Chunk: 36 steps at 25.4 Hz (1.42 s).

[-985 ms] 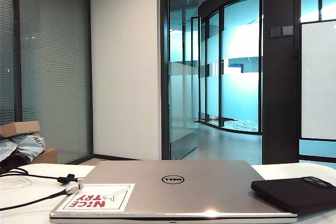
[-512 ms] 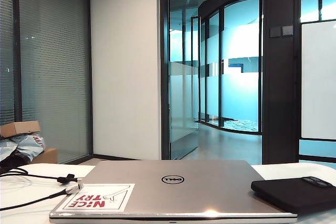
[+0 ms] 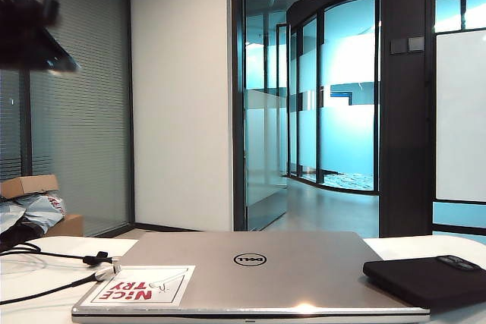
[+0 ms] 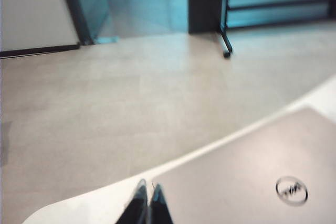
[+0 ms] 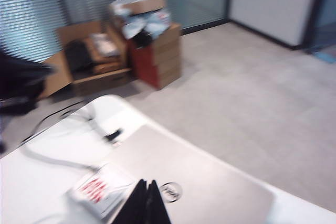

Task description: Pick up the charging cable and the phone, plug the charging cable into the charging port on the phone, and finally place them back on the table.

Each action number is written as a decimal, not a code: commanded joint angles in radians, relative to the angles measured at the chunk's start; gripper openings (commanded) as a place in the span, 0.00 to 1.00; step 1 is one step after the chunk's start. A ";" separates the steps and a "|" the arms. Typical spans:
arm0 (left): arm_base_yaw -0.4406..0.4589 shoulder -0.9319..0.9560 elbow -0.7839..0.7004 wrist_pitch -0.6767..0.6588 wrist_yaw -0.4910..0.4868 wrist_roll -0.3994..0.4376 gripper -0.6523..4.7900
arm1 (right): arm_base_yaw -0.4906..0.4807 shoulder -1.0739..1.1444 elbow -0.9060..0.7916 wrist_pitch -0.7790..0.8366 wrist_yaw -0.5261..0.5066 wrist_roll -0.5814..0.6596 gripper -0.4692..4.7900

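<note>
Exterior view: you see the closed silver Dell laptop with a red-lettered sticker in the middle of the broad white worktop; take it as your landmark.
Charging cable: the long thin black charging cable with a silver-white plug tip lies on the worktop left of the laptop, its plug just beside the laptop's sticker corner, so the tip is easy for you to reach.
Phone: the flat matte-black phone with a raised camera bump lies flat partly on the laptop, across its right edge, camera bump up. Which side its port faces you cannot tell.
Left tool: the left tool has its dark fingers pressed together, holding nothing, above the worktop just off the laptop's edge. In the exterior view a blurred dark shape, likely this arm, shows high above the cable's side of the laptop.
Right tool: the right tool is also pressed together and empty, above the laptop near its logo.
Judgement: neither item is lifted; each tool must spread before it can grasp.
Risk: the thin cable may slip or drag.
</note>
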 commanded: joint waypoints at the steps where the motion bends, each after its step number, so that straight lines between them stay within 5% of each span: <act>1: -0.033 0.066 0.004 0.017 0.002 0.072 0.11 | 0.064 -0.002 0.005 -0.008 0.019 -0.004 0.08; 6: -0.036 0.188 0.003 0.020 0.002 0.072 0.11 | 0.121 -0.002 0.005 -0.042 0.031 -0.004 0.08; 12: -0.036 0.318 0.003 -0.011 0.002 0.207 0.12 | 0.149 -0.003 0.005 -0.108 0.024 -0.004 0.08; 16: -0.036 0.365 0.003 -0.011 0.002 0.264 0.53 | 0.148 -0.003 0.005 -0.121 0.024 -0.004 0.08; 19: -0.036 0.365 0.003 -0.031 0.002 0.465 0.76 | 0.148 -0.003 0.005 -0.121 0.024 -0.004 0.08; 30: -0.036 0.381 0.001 -0.106 0.003 0.647 0.77 | 0.147 -0.003 0.005 -0.122 0.024 -0.004 0.08; 36: -0.036 0.435 0.001 -0.106 0.003 0.673 0.77 | 0.147 -0.003 0.005 -0.122 0.024 -0.003 0.08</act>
